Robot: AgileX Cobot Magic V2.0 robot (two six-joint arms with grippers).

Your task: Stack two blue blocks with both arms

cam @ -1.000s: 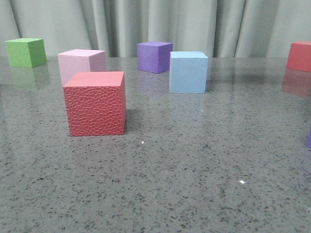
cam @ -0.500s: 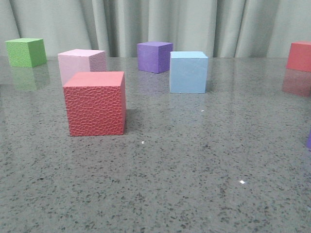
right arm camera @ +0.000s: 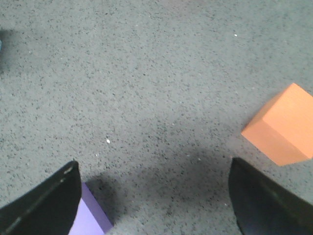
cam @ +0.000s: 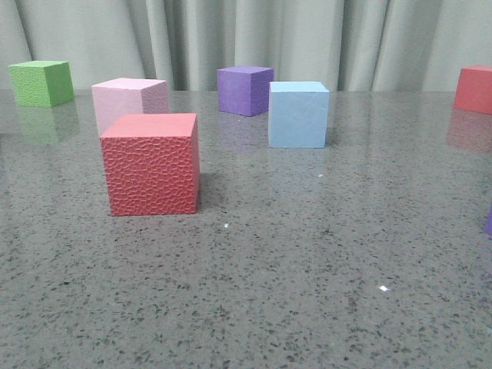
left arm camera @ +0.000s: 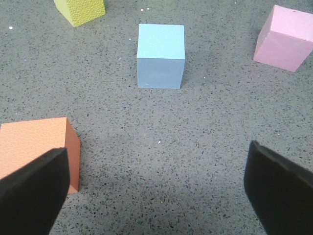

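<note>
One pale blue block [cam: 298, 114] stands upright on the grey speckled worktop [cam: 307, 261], right of centre in the upper half of the front view, with the purple cube [cam: 244, 90] just behind it to the left. In my left wrist view another blue block [left arm camera: 161, 56] sits in the upper middle, clear of everything. I can find these two blue blocks for certain. My left fingers [left arm camera: 33, 188] are spread wide at the bottom corners of that view and hold nothing; an orange-red cube [left arm camera: 36, 149] lies beside one of them. My right fingers [right arm camera: 266, 205] are also wide apart and empty, with an orange cube [right arm camera: 281, 125] at the right edge and a purple corner [right arm camera: 90, 218] by the other finger. The front view shows a textured red cube [cam: 151, 164] at left centre, a pink cube [cam: 127, 100] behind it, and a green cube [cam: 41, 82] at upper left.
</note>
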